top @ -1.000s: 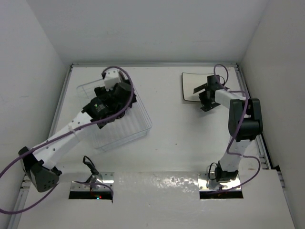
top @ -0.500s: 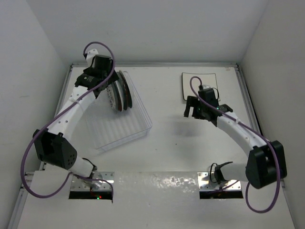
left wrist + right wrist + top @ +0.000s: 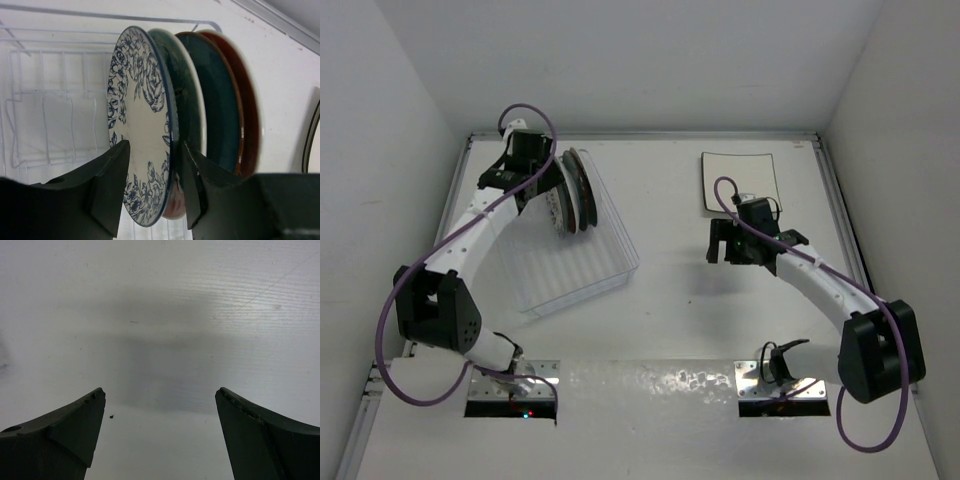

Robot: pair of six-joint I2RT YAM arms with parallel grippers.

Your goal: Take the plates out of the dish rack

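Dish rack (image 3: 570,272) holds upright blue-flowered plate (image 3: 140,135) beside dark green and red-brown plates (image 3: 247,115)

No writing, label, brand mark, number or sign can be read in any view. The only markings are the painted flowers on the plates (image 3: 142,135), and these are pattern, not lettering.
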